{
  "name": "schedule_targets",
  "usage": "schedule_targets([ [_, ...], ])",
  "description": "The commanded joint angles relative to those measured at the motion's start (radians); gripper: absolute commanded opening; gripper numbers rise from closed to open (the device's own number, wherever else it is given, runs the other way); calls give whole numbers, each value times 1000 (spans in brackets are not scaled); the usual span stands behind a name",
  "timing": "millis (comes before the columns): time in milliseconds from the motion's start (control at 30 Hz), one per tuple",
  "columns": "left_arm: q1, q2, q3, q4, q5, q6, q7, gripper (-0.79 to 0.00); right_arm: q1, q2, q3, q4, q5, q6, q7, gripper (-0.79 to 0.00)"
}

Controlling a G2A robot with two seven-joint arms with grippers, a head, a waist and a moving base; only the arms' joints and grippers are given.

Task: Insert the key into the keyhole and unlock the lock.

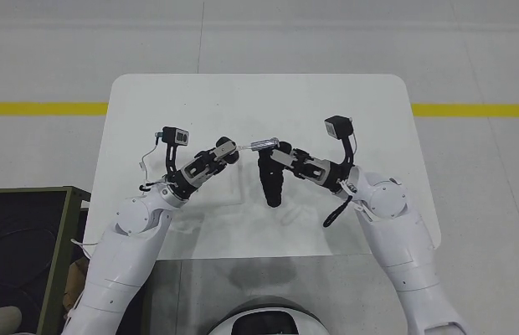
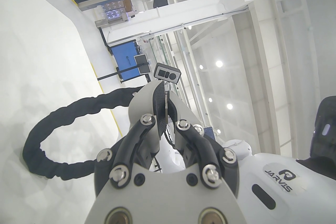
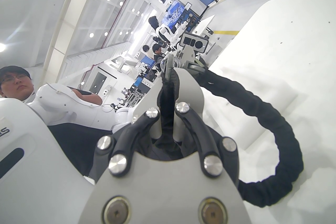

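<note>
Top view, what do you count?

One lock (image 1: 264,144), one key (image 2: 166,104), and two arms over the white tabletop (image 1: 159,100).

Who holds what?

The left gripper (image 1: 229,152) pinches the thin, flat metal key. The right gripper (image 1: 282,156) is clamped on the silvery lock, whose black sleeved cable loop (image 1: 270,180) curves away. Key and lock sit close together between the grippers; inserted or not, I can't tell.

Top view: overhead, above both arms, facing straight down; whole tabletop (image 1: 243,92) in frame, moderately far.
Left wrist view: close behind the left claw (image 2: 164,97), tilted up toward the hall ceiling (image 2: 262,25).
Right wrist view: close behind the right claw (image 3: 169,71), likewise tilted.
Shared by all three: tabletop, black cable loop (image 2: 52,120).
</note>
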Motion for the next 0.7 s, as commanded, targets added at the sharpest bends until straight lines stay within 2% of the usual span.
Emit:
schedule_targets([
  [0,0,-2,0,0,5,-2,0,-785,1,1,-3,1,2,-1,-1,-785],
  [667,18,-16,-11,-23,75,-36,-24,-785,-2,18,-13,-25,-17,11,4,-785],
])
